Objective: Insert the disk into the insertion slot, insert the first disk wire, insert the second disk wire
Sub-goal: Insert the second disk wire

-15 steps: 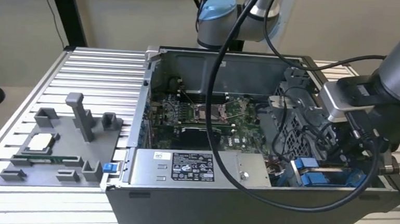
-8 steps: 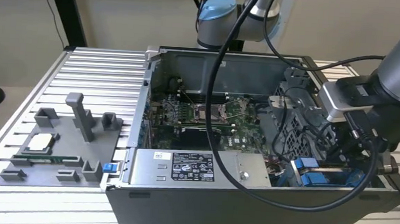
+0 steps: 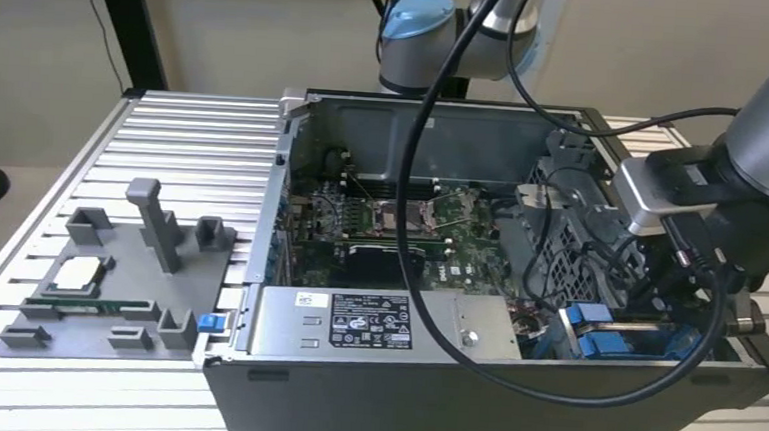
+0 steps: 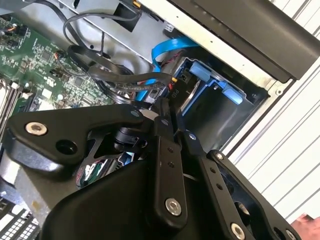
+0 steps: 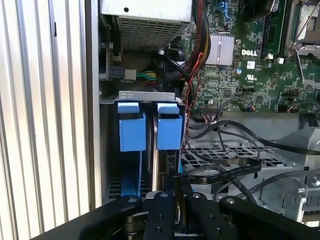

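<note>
While the gripper sat low at the bottom of the first wrist view, its black fingers stood pressed close together, pinching what looked like a thin black wire; whether they truly held it, I could not tell. Just beyond them, the insertion slot showed its blue tabs side by side in the frame's centre-left. Farther up lay the green motherboard. At the exterior view's lower right, the arm reached into the computer case near the blue rails.
</note>
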Controlling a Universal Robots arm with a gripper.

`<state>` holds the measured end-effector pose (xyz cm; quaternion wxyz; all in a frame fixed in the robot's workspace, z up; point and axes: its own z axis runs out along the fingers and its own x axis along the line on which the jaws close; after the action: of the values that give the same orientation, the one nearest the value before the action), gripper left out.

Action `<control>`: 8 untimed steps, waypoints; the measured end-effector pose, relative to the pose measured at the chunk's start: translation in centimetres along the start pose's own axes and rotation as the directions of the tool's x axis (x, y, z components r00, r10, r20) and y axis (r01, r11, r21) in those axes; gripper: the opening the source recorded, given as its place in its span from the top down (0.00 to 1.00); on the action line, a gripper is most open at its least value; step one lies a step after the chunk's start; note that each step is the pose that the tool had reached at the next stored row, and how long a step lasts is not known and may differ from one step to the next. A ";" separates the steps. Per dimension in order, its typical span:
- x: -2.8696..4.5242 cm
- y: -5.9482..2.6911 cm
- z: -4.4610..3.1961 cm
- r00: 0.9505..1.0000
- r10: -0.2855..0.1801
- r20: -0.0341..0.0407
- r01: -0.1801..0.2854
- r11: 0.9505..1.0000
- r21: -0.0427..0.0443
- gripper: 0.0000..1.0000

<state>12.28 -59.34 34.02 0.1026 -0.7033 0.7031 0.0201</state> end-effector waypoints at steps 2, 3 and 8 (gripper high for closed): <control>-0.01 -0.02 0.03 1.000 0.000 0.000 0.000 1.000 0.000 1.00; -0.01 -0.02 0.05 1.000 0.000 0.000 0.000 1.000 0.000 1.00; -0.04 -0.04 0.09 1.000 -0.001 0.000 0.001 1.000 0.000 1.00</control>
<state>12.33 -59.29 33.94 0.1026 -0.7036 0.7028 0.0200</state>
